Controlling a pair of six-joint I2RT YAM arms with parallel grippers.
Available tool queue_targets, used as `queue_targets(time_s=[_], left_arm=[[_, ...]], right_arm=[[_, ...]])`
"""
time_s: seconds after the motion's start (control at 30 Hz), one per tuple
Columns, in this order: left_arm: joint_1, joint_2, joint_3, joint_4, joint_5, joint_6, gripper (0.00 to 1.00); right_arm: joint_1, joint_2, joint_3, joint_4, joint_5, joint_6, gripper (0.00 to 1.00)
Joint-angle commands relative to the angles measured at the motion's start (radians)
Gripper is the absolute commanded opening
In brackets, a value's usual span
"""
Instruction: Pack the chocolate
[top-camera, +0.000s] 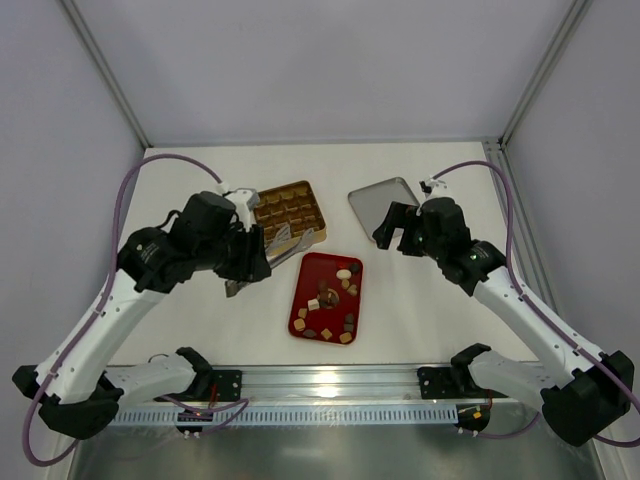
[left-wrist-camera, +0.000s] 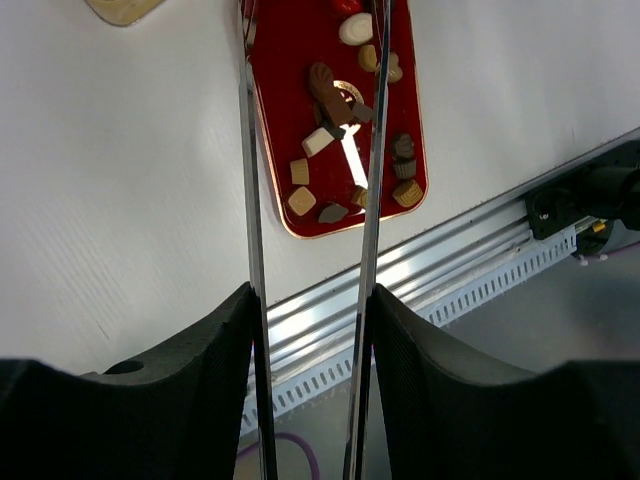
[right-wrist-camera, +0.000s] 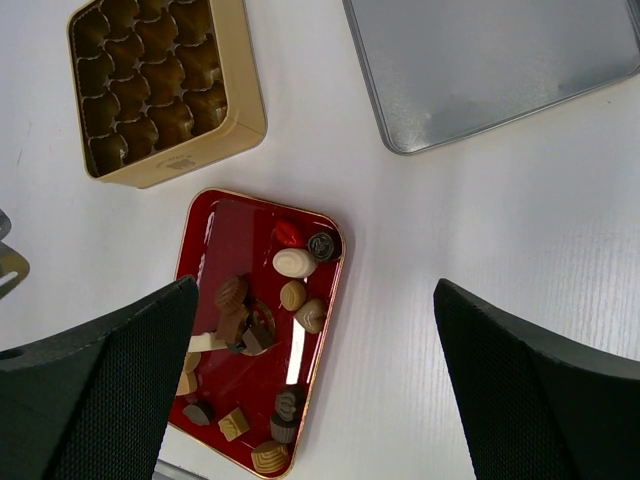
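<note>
On the white table lie a silver lid, a gold box and a red tray; the right gripper hangs near the lid, its jaws spread wide — the left gripper clamps metal tongs (blades apart) — and the chocolate sits loose in the red tray.

Chocolate in red tray reachable from above; gold box, grey lid beyond.
</note>
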Motion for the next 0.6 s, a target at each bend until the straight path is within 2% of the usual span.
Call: queue_targets(time_s=[0.0, 0.33, 0.57], left_arm=[[-0.061, 0.004, -0.021, 0.016, 0.005, -0.018, 0.48], [-0.196, 0.052, -0.108, 0.111, -0.039, -0.09, 0.48], [-0.225, 0.11, -0.153, 0.177, -0.074, -0.124, 0.48]], right_arm=[[0.002, -0.024, 0.039, 0.001, 0.025, 0.005, 1.0], [0.002, -0.022, 0.007, 0.014, 0.016, 0.001, 1.0], [0.001, -0.028, -0.005, 0.024, 0.009, -0.007, 1.0]])
